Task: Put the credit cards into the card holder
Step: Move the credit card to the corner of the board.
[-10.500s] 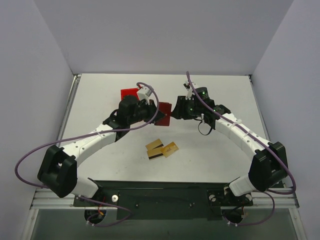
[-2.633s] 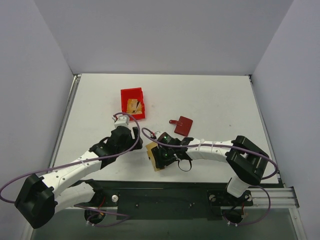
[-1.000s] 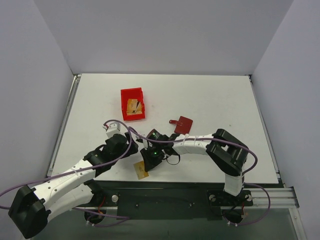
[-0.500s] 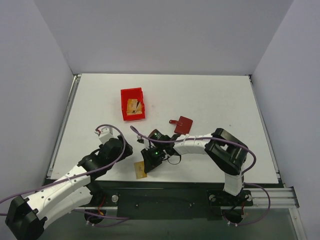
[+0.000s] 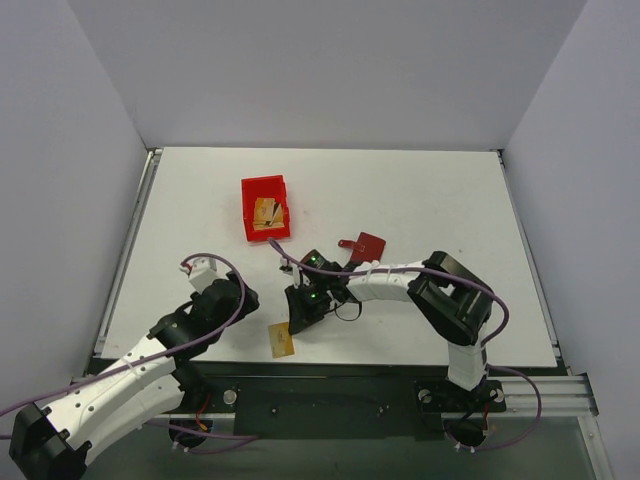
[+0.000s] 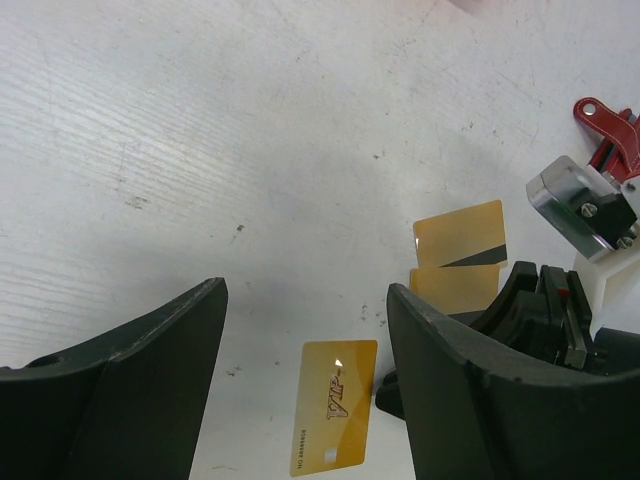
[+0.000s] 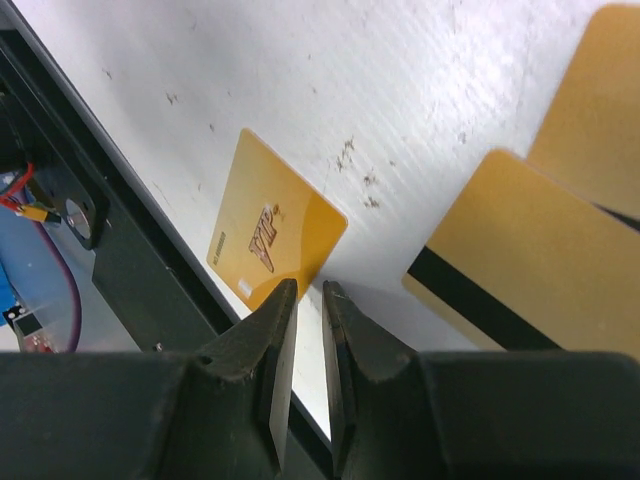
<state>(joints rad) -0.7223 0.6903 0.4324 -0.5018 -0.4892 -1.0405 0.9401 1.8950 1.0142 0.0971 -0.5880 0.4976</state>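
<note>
Since half a second ago the left arm has drawn further back toward the near-left corner, and the right pincer [image 7: 308,290] has edged away from the front edge. The cards have stayed where they were.

I see the right pincer's fingers almost pressed together, with only a thin slit between them and nothing in it. The VIP card [image 7: 272,222] lies flat just past those tips, its nearest corner just beside one finger; I cannot tell whether they touch. Its far side reaches the near edge of the worktop [image 5: 420,190]. The striped card [image 7: 520,270] lies close to the right of the tips, partly covering a third card [image 7: 600,100].

The left pincer [image 6: 305,300] is spread wide and empty. Through its wrist camera the VIP card shows in the gap between the fingers, apart from both.

All three cards are thin, glossy gold plastic with rounded corners. One carries dark red "VIP" script, another a black stripe along one edge. The worktop is white and finely ribbed, with dark scuffs. The fingers are matte black wedges.

The card holder [image 5: 370,247], a dark red square with a small tab, lies beyond the right arm. Well apart on the left stands the red bin [image 5: 246,210], with tan pieces inside.
</note>
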